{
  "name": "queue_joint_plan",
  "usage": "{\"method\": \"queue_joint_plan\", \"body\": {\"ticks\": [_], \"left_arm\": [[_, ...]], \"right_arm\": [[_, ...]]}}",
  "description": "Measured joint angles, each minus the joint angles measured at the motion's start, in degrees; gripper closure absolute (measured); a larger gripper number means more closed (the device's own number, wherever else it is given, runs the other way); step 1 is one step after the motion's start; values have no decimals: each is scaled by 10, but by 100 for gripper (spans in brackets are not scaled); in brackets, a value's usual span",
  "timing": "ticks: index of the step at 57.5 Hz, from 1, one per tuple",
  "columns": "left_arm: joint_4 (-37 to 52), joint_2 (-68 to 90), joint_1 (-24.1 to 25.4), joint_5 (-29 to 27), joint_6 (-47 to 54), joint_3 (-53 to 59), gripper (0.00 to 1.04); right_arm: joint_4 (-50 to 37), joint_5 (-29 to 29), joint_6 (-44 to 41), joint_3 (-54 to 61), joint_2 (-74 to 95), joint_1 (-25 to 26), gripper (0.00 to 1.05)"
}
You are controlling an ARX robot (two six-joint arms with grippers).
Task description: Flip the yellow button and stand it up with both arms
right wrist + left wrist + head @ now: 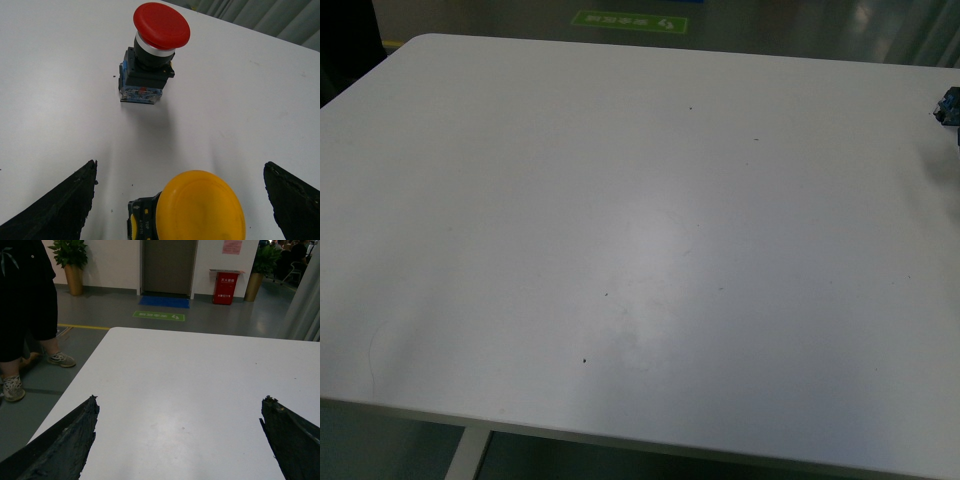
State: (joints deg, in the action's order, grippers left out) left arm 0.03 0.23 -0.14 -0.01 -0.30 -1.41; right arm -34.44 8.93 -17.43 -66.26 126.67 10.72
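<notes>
The yellow button [200, 207] lies on the white counter [60, 75] between the spread jaws of the right gripper [180, 200], untouched by either. Just beyond it sits a red-capped switch [152, 57], seen in the front view only as a dark corner at the far right edge. The left gripper [180, 432] hangs over bare counter, jaws wide apart.

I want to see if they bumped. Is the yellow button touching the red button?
Apart. The right wrist view shows the yellow button and the red button separated by a plain stretch of bare white table.
</notes>
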Motion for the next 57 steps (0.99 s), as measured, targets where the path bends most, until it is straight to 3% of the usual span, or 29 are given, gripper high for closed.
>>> {"method": "queue_joint_plan", "body": {"ticks": [26,39,44,52,57], "left_arm": [[0,0,0,0,0,0,7],[0,0,0,0,0,0,7],[0,0,0,0,0,0,7],[0,-1,0,0,0,0,7],[0,-1,0,0,0,0,7]], "right_arm": [[28,-39,61,12,-90,-23,7],[32,-178,225,163,-285,-26,7],[29,-184,258,188,-331,-26,7],[-176,-158,208,280,-329,-33,28],[-228,-150,190,338,-355,-41,43]]}}
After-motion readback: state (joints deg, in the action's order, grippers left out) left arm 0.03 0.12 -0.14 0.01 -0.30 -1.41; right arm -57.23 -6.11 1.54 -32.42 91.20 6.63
